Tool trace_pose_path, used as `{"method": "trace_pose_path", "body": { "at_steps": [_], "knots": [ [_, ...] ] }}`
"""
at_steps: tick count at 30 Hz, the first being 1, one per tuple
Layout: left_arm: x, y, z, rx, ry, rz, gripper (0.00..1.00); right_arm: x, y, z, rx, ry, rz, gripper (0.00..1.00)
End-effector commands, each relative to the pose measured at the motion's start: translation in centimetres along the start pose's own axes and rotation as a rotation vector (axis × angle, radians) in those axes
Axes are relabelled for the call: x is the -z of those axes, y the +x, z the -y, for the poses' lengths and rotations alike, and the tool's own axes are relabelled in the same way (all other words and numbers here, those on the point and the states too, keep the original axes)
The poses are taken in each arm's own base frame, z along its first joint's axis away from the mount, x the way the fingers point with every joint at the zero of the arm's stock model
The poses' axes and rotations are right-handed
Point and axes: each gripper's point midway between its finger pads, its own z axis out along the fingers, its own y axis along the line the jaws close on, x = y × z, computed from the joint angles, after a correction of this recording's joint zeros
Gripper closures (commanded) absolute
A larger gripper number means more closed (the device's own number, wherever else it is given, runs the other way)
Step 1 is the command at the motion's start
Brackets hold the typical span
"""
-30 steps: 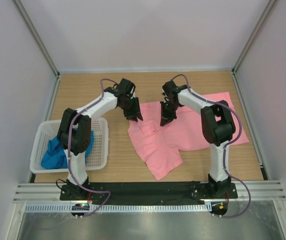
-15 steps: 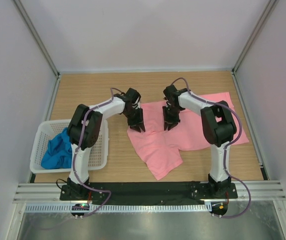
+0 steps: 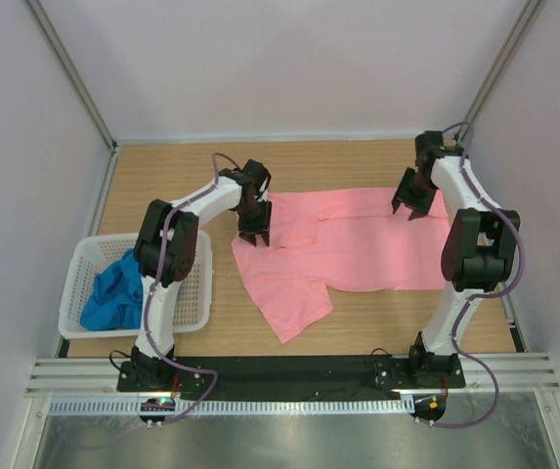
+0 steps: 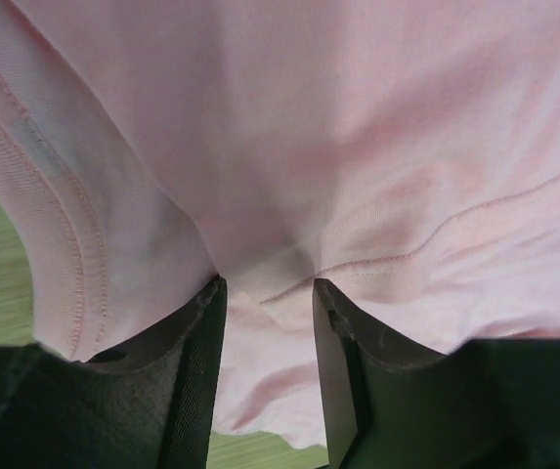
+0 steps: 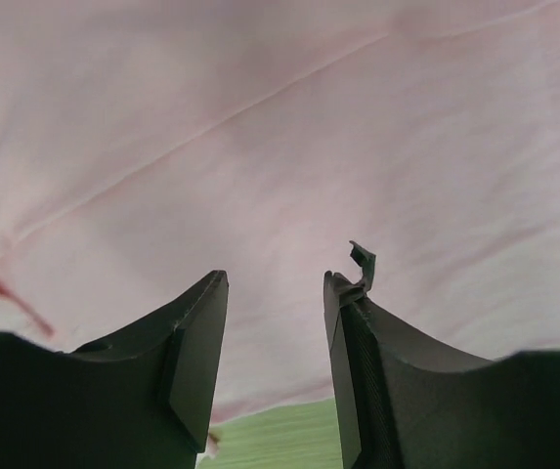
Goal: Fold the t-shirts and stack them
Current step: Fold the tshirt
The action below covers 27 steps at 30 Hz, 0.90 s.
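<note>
The salmon pink t-shirt [image 3: 358,244] lies spread out across the middle and right of the wooden table. My left gripper [image 3: 257,237] is at its left end, and in the left wrist view [image 4: 267,283] the jaws are partly open around a bunched fold of the pink t-shirt [image 4: 358,117]. My right gripper [image 3: 409,210] is over the shirt's far right corner. In the right wrist view [image 5: 275,278] it is open with nothing between the jaws, above flat pink fabric [image 5: 260,117]. The bright blue t-shirt [image 3: 113,293] lies crumpled in the basket.
The white perforated basket [image 3: 199,283] stands at the near left, beside the left arm's base. White walls with metal posts enclose the table on the left, back and right. Bare wood shows behind the shirt and near the front edge.
My right gripper has left the shirt's middle and swung to its far right corner. My left gripper has dragged the shirt's left end leftward, and the shirt lies flatter.
</note>
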Motion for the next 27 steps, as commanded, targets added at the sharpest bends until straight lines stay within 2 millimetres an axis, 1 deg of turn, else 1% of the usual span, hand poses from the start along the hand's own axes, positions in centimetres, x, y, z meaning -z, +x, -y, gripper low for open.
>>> {"method": "trace_pose_path", "body": {
  "at_steps": [1, 2, 3, 4, 6, 7, 8, 9, 10, 11, 12, 13, 14, 15, 16, 17, 18, 19, 20, 21, 22, 23, 24, 25, 26, 27],
  "knots": [
    [0.8, -1.6, -2.6, -0.086, -0.124, 0.025, 0.57, 0.3, -2.9, 3.4, -0.131, 0.091, 0.055, 0.49],
    [1.1, -1.7, -2.4, -0.092, -0.126, 0.028, 0.55, 0.6, -4.3, 3.6, -0.139, 0.098, 0.079, 0.46],
    [1.5, -1.7, -2.5, -0.099, -0.13, 0.017, 0.5, 0.4, -4.7, 4.1, -0.15, 0.115, 0.08, 0.45],
    [2.1, -2.4, -2.0, -0.104, -0.121, 0.036, 0.48, -0.3, -4.7, 5.1, -0.168, 0.14, 0.053, 0.44],
    [3.1, -2.6, -1.3, -0.102, -0.098, 0.042, 0.42, -0.2, -5.0, 5.8, -0.185, 0.155, 0.055, 0.41],
    [4.4, -2.9, -0.6, -0.098, -0.071, 0.069, 0.41, 0.3, -4.9, 6.6, -0.182, 0.184, 0.064, 0.4],
    [5.2, -2.8, 0.2, -0.097, -0.039, 0.077, 0.39, 0.1, -4.0, 7.2, -0.172, 0.211, 0.045, 0.38],
    [5.8, -2.7, 0.8, -0.101, -0.023, 0.087, 0.38, 0.4, -3.4, 7.6, -0.165, 0.225, 0.043, 0.38],
    [7.2, -2.5, 1.4, -0.096, -0.005, 0.113, 0.37, 1.6, -3.1, 8.0, -0.159, 0.236, 0.073, 0.37],
    [7.7, -2.3, 1.7, -0.098, -0.002, 0.123, 0.38, 1.3, -1.1, 8.7, -0.157, 0.251, 0.042, 0.36],
    [8.0, -1.7, 2.2, -0.109, -0.001, 0.128, 0.39, 1.5, -0.4, 8.8, -0.16, 0.242, 0.045, 0.35],
    [9.6, -1.5, 2.8, -0.11, 0.015, 0.168, 0.4, 1.7, 0.2, 8.4, -0.165, 0.214, 0.05, 0.34],
    [9.0, 0.0, 2.4, -0.105, 0.005, 0.14, 0.42, 2.6, 1.9, 8.4, -0.158, 0.202, 0.05, 0.34],
    [10.2, 0.7, 3.2, -0.105, 0.031, 0.169, 0.43, 2.8, 2.9, 8.1, -0.15, 0.187, 0.04, 0.33],
    [10.1, 1.5, 3.3, -0.113, 0.035, 0.162, 0.44, 3.1, 3.8, 8.0, -0.145, 0.176, 0.032, 0.33],
    [10.0, 2.5, 3.3, -0.092, 0.042, 0.151, 0.44, 3.5, 5.6, 8.3, -0.134, 0.17, 0.02, 0.33],
    [9.1, 4.4, 2.6, -0.082, 0.024, 0.115, 0.45, 3.8, 6.5, 8.4, -0.137, 0.164, 0.018, 0.33],
    [8.6, 5.7, 2.7, -0.086, 0.018, 0.099, 0.45, 3.9, 7.2, 8.4, -0.136, 0.153, 0.018, 0.32],
    [9.0, 6.4, 2.9, -0.069, 0.023, 0.109, 0.46, 3.6, 8.9, 8.8, -0.132, 0.154, -0.011, 0.33],
    [8.2, 7.9, 2.2, -0.05, 0.005, 0.071, 0.47, 4.5, 9.3, 8.9, -0.133, 0.144, 0.008, 0.33],
    [8.2, 8.9, 2.5, -0.052, 0.006, 0.06, 0.48, 4.6, 10.0, 9.0, -0.133, 0.144, -0.002, 0.33],
    [8.6, 9.4, 2.6, -0.043, 0.011, 0.065, 0.49, 4.7, 10.8, 9.2, -0.131, 0.144, -0.017, 0.33],
    [8.3, 10.3, 2.5, -0.012, 0.008, 0.05, 0.49, 5.4, 11.4, 9.3, -0.132, 0.139, -0.022, 0.33],
    [8.4, 10.9, 2.9, -0.007, 0.016, 0.044, 0.49, 5.7, 11.8, 9.3, -0.134, 0.136, -0.022, 0.32],
    [8.5, 11.6, 3.6, -0.019, 0.026, 0.044, 0.5, 5.7, 12.4, 9.4, -0.135, 0.134, -0.029, 0.32],
    [8.7, 11.8, 4.0, -0.011, 0.033, 0.052, 0.49, 5.8, 12.7, 9.4, -0.145, 0.127, -0.024, 0.32]
  ]
}}
